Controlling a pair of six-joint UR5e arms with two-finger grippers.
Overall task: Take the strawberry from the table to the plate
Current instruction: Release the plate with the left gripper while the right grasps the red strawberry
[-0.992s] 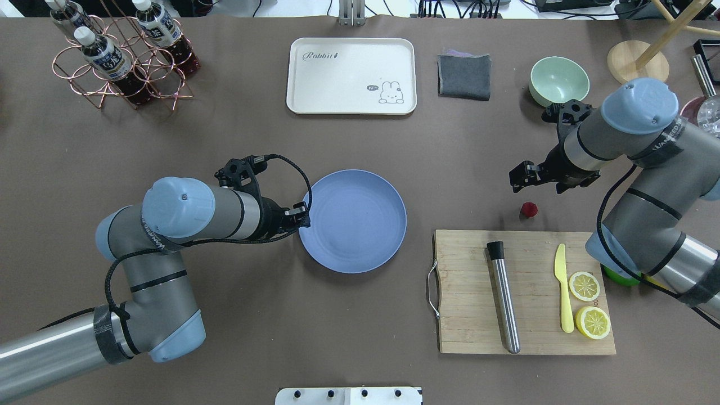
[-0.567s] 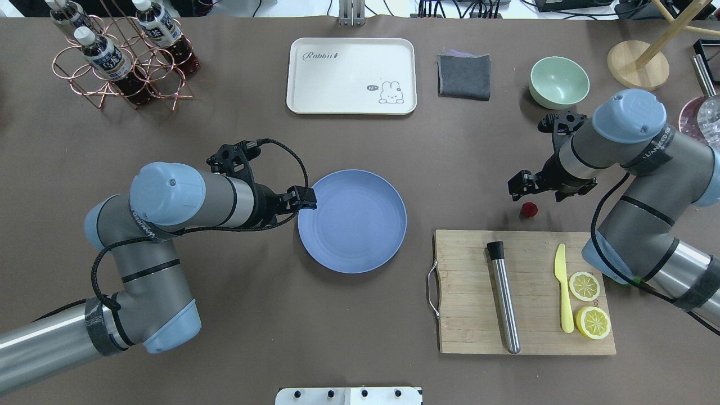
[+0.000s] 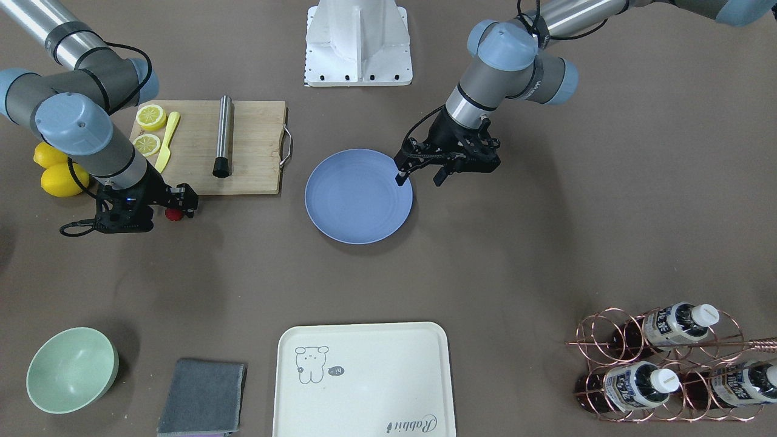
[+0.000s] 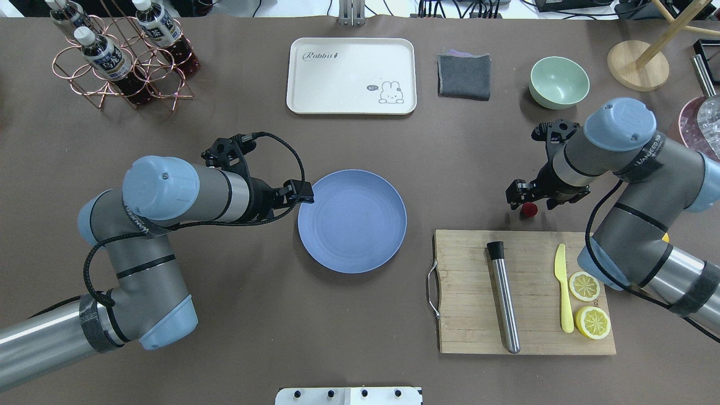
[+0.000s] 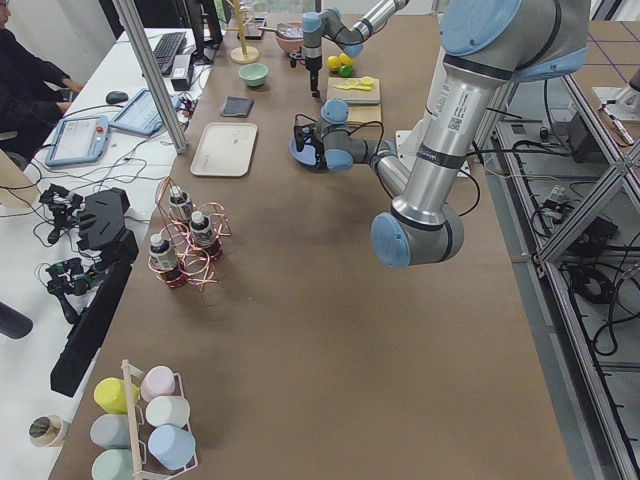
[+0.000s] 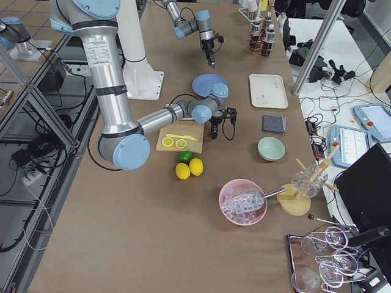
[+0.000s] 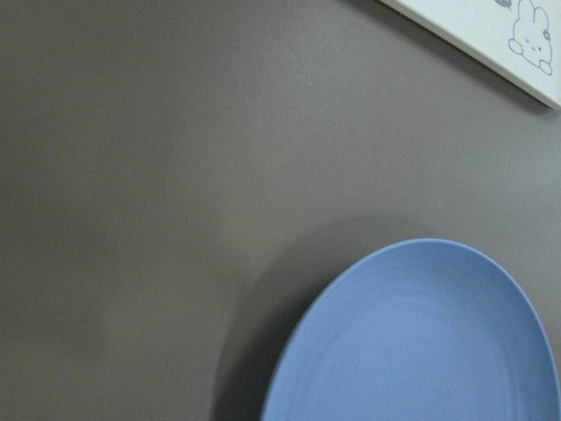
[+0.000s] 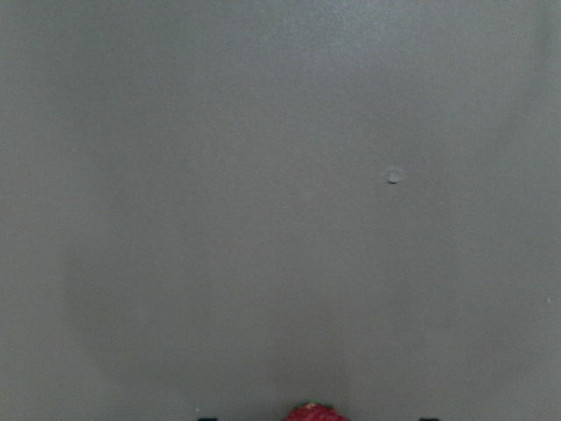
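Grey-brown table (image 4: 242, 337) fills every view you have. On it the blue plate (image 4: 352, 221) lies just ahead of your left pincer (image 3: 419, 177), whose fingers stand apart by the rim. That arm's wrist camera gives you only plate, table and a tray (image 7: 491, 35) corner. Your right pincer (image 4: 532, 202) hangs low and spread, well apart from the plate. The strawberry (image 4: 528, 210) sits on the table between its fingers, touching neither. Overhead shows you the whole berry, while the right wrist camera catches just its red top at the bottom edge.

Cutting board (image 4: 467, 292) with steel rod (image 4: 503, 298), yellow knife (image 4: 562, 287) (lemon halves (image 4: 584, 286) beside)
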